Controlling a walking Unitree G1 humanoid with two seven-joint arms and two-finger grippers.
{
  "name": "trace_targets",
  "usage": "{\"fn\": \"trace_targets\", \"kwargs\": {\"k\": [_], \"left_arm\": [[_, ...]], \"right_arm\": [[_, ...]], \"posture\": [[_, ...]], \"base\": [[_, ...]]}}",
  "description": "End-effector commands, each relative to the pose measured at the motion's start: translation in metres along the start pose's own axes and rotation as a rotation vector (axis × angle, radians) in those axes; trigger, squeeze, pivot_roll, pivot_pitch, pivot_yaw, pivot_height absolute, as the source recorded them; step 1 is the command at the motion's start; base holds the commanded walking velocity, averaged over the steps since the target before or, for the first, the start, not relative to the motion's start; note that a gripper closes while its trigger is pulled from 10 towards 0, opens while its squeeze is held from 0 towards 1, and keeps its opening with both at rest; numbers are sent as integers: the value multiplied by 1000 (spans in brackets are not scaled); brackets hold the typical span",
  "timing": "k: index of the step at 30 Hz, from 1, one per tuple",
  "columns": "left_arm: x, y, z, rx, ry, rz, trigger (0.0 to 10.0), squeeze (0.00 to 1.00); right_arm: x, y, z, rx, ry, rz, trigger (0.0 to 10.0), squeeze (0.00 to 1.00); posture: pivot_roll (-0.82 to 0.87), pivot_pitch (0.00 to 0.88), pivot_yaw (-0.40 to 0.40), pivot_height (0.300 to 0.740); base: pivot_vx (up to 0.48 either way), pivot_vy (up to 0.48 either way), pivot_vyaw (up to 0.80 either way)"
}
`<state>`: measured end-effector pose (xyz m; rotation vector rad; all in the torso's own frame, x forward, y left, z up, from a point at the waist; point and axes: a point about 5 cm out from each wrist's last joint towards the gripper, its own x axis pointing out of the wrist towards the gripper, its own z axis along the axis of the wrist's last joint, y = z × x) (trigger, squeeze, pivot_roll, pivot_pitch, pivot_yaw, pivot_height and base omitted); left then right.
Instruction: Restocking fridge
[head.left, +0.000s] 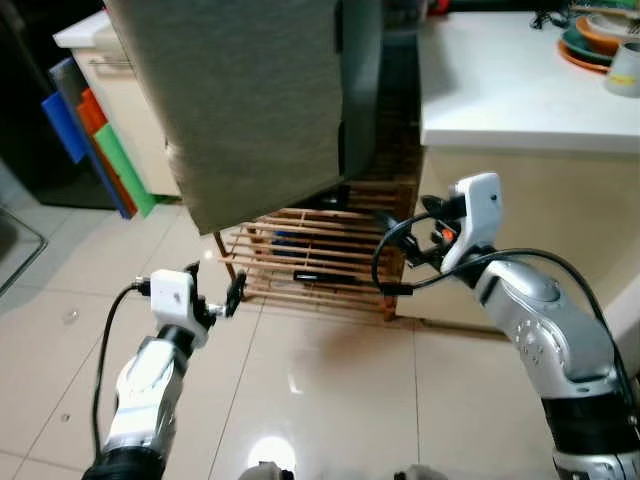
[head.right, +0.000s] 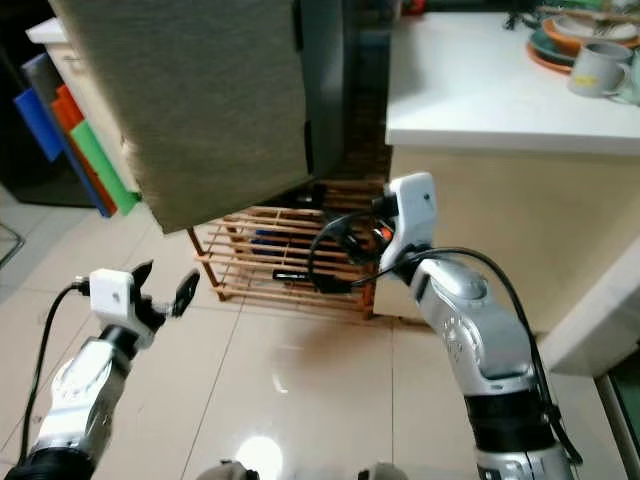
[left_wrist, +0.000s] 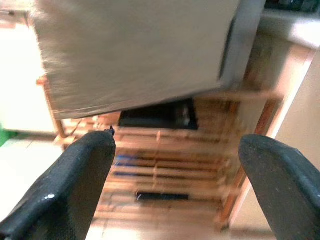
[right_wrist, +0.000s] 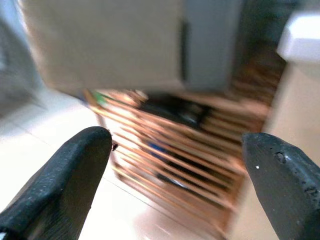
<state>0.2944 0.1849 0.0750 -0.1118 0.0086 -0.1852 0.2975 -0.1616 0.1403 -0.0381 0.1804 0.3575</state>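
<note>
Both grippers empty, left gripper (head.left: 215, 295) and right gripper (right_wrist: 175, 165) fingers spread, facing the wooden rack (head.left: 320, 262) under the cloth-draped unit (head.left: 250, 100); no fridge or stock identifiable, so you can't call the step.

Floor (head.left: 330, 390): glossy beige tiles. Standing on it: low wooden slatted rack (head.left: 320, 262), holding dark items. White countertop (head.left: 500, 90): stacked plates (head.left: 590, 40) and a mug (head.left: 625, 68) at its far corner.
</note>
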Motion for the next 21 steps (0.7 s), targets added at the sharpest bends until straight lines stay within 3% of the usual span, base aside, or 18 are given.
{"fn": "trace_targets", "kwargs": {"k": [1, 6, 9, 13, 21], "left_arm": [[21, -18, 42, 34, -136, -27, 10000, 0], [31, -30, 69, 15, -217, -61, 10000, 0], [36, -34, 83, 37, -239, -58, 10000, 0], [36, -35, 88, 34, -235, -37, 10000, 0], [31, -28, 83, 41, -168, 36, 10000, 0]], "right_arm": [[-4, -5, -17, -1, 28, -119, 10000, 0], [-5, -12, -24, 41, 16, -216, 10000, 0], [-5, -17, -23, 26, -12, -274, 10000, 0], [-4, -18, -24, 9, -22, -294, 10000, 0], [-3, -9, -30, 16, -36, -274, 10000, 0]], "posture": [[-85, 0, 89, 711], [-98, 0, 106, 711], [-101, 0, 110, 711], [-100, 0, 109, 711], [-83, 0, 91, 711]], "base": [[0, 0, 0], [0, 0, 0], [442, 0, 0], [440, 0, 0], [383, 287, 0]]}}
